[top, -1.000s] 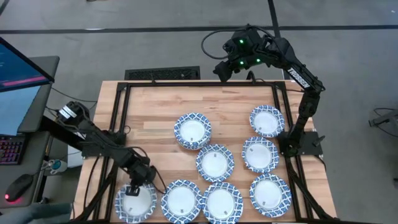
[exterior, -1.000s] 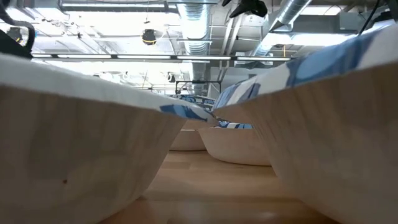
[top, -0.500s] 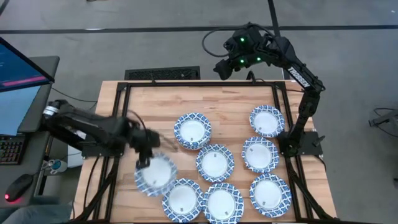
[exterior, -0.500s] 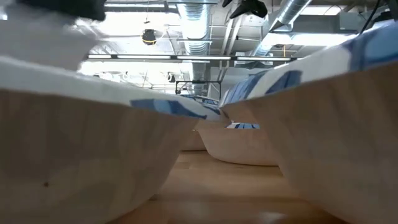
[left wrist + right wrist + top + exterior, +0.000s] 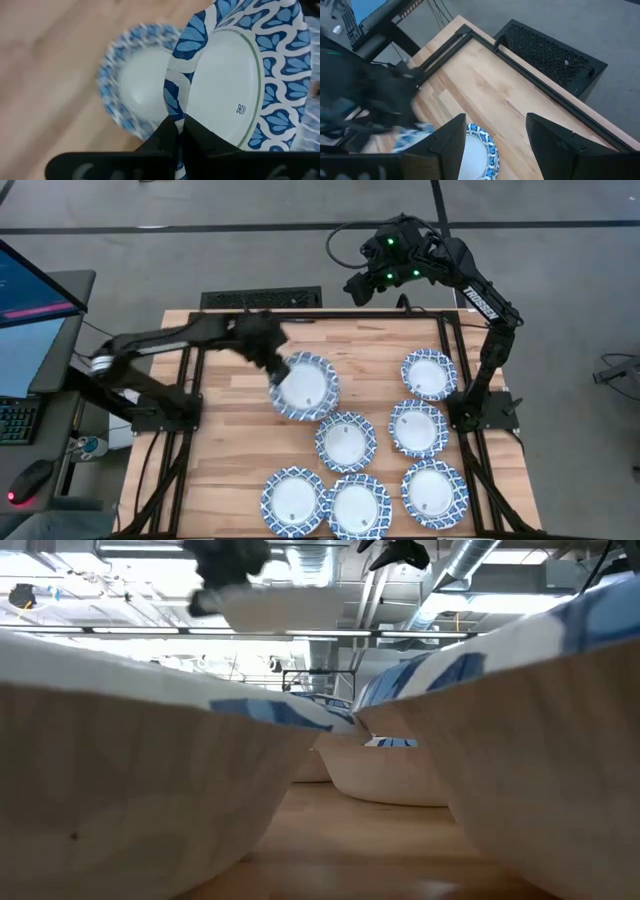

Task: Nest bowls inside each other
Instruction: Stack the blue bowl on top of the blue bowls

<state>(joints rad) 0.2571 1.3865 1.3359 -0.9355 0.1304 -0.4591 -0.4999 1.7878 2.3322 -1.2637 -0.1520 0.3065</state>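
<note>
My left gripper [image 5: 272,368] is shut on one blue-rimmed white bowl [image 5: 235,80] and holds it in the air over another bowl [image 5: 132,92] that rests on the table's middle far part. In the high view the held bowl [image 5: 300,385] covers most of that one. In the low view the held bowl [image 5: 280,608] is high above the table. Several more bowls rest singly on the table, for instance one [image 5: 346,442] at the centre and one [image 5: 293,500] at the near edge. My right gripper [image 5: 360,288] is open and empty, raised over the table's far edge. My left gripper pinches the held bowl's patterned rim [image 5: 176,116] between its two fingers, at one spot on the edge. The bowl is lifted clear of the table, its open side up and a little tilted, above the resting bowl.
Bowls stand along the right side [image 5: 430,373] [image 5: 416,427] [image 5: 434,493] and the near edge [image 5: 357,505]. Bare wood [image 5: 225,450] lies at the near left. A black frame [image 5: 190,350] runs round the table. A monitor [image 5: 30,290] stands to the left.
My left gripper has taken a bowl from the table's near left corner, lifted it clear, and carried it up and toward the far right, to above the bowl at the middle far part. The near left corner now lies bare. My right arm has kept still.
</note>
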